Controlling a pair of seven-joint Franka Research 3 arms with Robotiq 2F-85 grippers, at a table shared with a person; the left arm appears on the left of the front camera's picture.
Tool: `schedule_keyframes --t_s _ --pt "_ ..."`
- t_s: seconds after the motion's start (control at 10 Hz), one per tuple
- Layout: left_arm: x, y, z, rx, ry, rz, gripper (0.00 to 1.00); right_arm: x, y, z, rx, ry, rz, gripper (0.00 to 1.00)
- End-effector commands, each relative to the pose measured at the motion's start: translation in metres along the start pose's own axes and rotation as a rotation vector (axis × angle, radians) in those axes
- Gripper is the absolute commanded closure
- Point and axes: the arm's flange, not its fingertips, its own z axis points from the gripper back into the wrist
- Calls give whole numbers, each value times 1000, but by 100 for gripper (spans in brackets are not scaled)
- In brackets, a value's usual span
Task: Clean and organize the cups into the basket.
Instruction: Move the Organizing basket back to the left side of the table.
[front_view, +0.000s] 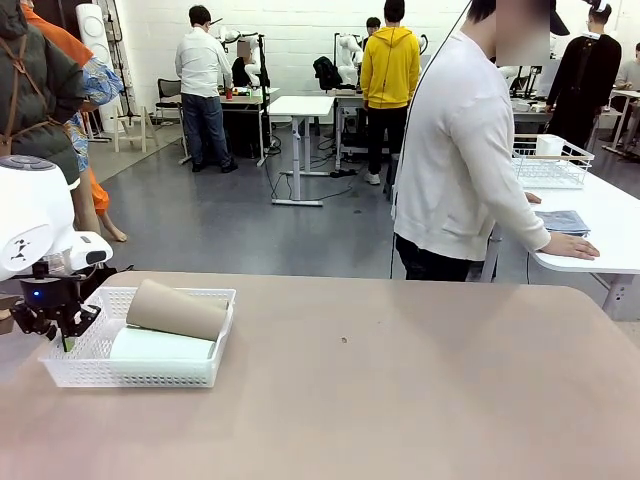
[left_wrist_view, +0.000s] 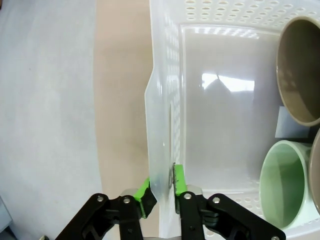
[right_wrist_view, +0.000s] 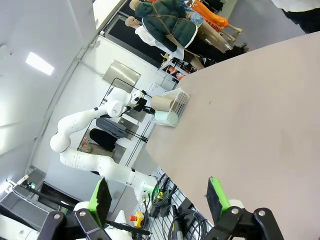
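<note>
The white basket (front_view: 150, 372) sits on the tan table (front_view: 400, 390) at the robot's left side, and cups lie on their sides inside it: a tan-brown cup (front_view: 178, 309) resting on top of a pale mint green cup (front_view: 160, 345). In the left wrist view, the rim of a third, brown cup (left_wrist_view: 315, 170) shows at the frame's edge. The left gripper (left_wrist_view: 161, 190) straddles the basket's end wall, its green pads close on either side of the thin plastic; whether they press it I cannot tell. The right gripper (right_wrist_view: 160, 200) hangs above the bare table, jaws spread wide and empty.
</note>
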Motion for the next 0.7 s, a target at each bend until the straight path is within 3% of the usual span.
schedule_keyframes --t_s 0.0,0.1,0.2,0.6 --pt "4 7 -3 26 -22 -19 0 1 1 -1 2 -3 6 0" --pt "3 7 -2 28 -23 -22 31 1 1 -1 2 -3 6 0" --pt "2 7 -3 37 -20 -23 0 1 1 -1 2 -3 6 0" --pt "4 7 -3 46 -13 -26 0 1 1 -1 2 -3 6 0"
